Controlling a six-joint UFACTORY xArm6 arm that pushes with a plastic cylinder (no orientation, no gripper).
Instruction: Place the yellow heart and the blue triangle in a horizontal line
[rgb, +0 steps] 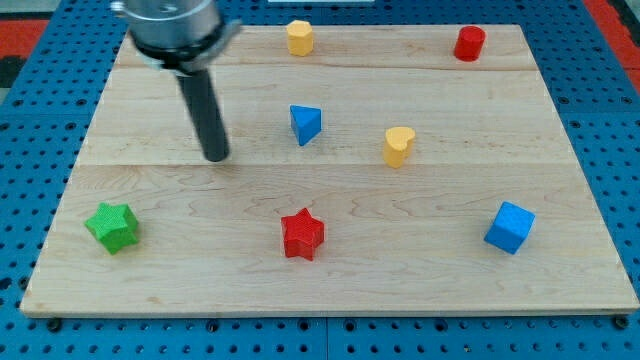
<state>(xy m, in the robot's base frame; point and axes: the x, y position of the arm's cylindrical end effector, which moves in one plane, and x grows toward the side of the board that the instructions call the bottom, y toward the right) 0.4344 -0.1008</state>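
The blue triangle (306, 124) stands on the wooden board (330, 280) a little left of centre. The yellow heart (398, 146) stands to its right and slightly lower in the view. My tip (216, 157) rests on the board to the left of the blue triangle, about a rod's length away, touching no block. The dark rod rises from it toward the view's top left.
A yellow hexagon block (299, 38) and a red cylinder (469, 43) stand near the view's top edge. A green star (112, 226), a red star (303, 234) and a blue cube (509, 227) stand along the view's bottom. Blue pegboard surrounds the board.
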